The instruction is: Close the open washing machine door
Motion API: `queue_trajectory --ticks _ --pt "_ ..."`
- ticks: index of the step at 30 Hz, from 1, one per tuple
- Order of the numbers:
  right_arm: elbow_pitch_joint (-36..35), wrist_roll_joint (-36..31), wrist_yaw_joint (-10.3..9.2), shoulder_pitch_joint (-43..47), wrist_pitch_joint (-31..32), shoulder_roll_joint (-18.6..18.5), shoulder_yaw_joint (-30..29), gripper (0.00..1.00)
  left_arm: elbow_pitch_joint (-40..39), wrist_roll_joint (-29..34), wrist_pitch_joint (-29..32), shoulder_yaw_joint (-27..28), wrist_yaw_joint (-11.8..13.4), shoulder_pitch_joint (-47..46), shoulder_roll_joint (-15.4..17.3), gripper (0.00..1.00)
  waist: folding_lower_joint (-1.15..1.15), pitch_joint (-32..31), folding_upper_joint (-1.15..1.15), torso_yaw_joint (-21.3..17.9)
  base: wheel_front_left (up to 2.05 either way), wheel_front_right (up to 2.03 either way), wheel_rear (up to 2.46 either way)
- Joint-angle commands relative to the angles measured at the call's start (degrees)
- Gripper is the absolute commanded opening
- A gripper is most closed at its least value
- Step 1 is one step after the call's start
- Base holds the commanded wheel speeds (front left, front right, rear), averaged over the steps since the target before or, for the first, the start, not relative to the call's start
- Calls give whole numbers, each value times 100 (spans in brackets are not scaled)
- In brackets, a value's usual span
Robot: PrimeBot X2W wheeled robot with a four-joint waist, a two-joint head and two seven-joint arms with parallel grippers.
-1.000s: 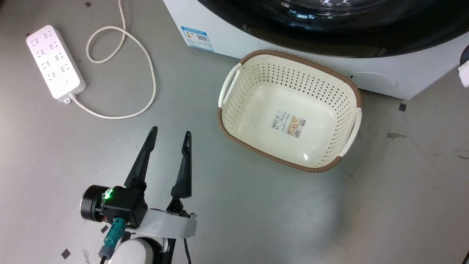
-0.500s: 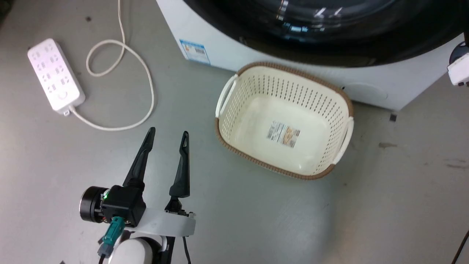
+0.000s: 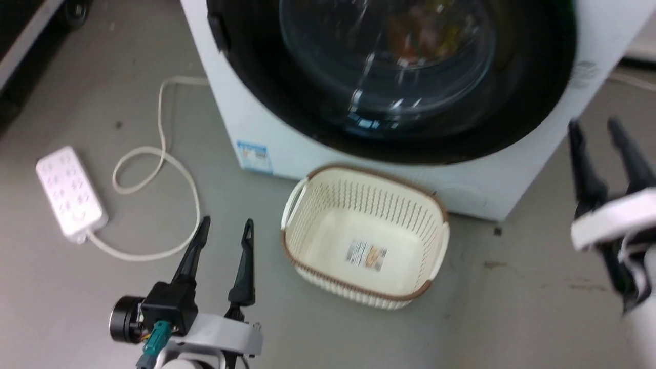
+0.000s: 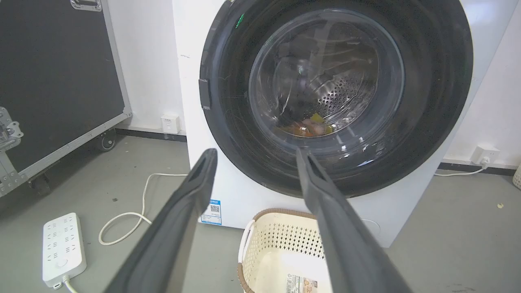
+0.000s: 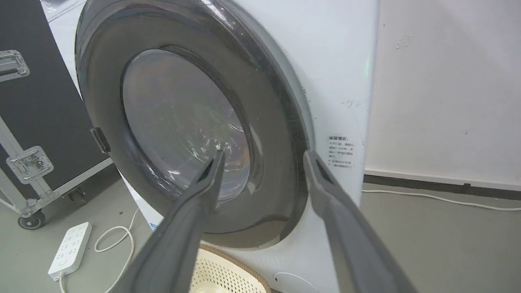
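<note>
Head view: the washing machine door (image 3: 389, 77), glossy black around a clear glass window, fills the upper centre of the frame. A cream basket (image 3: 359, 174) stands on the grey floor just below it, and a white power strip (image 3: 69, 192) lies at the left. The left gripper (image 3: 226, 225), lower left, has its two dark fingers spread apart with nothing between them. The right gripper (image 3: 593, 128), at the right edge, is likewise parted and empty.

Left wrist view: the left gripper's fingers rise wide apart from the bottom edge. The door faces the camera at upper centre, apparently flush with the machine's white front (image 4: 187, 81).

Right wrist view: the right gripper's fingers stand wide and empty, and the door is seen at an angle at centre left.
</note>
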Motion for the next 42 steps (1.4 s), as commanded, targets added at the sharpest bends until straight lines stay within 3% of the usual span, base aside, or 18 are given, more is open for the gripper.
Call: queue_trajectory --ticks 1,12,20,38,39,42 --pt "-233 -200 5 408 -61 133 -161 100 53 -28 -26 55 -44 113 2 100 2 -436 0 -279 0 0 0" --pt "-1903 -1581 5 2418 -113 1159 -1039 100 276 -14 -26 127 -191 419 81 100 2 -890 0 -599 0 0 0" --pt "-2325 -2256 5 3313 -116 1686 -1192 100 471 27 -26 86 -226 499 135 100 2 -1007 0 -677 0 0 0" --pt "-2156 -2539 5 3572 -119 1804 -1164 100 715 -72 -26 9 -261 388 218 100 2 -1071 0 -707 0 0 0" --pt "-2163 -2556 0 3495 -97 1772 -1162 0 696 -49 7 18 -243 425 196 0 2 -1071 0 -708 0 0 0" --pt "-2164 -2555 0 3491 -96 1772 -1164 0 696 -49 11 19 -241 425 187 0 2 -1072 0 -709 0 0 0"
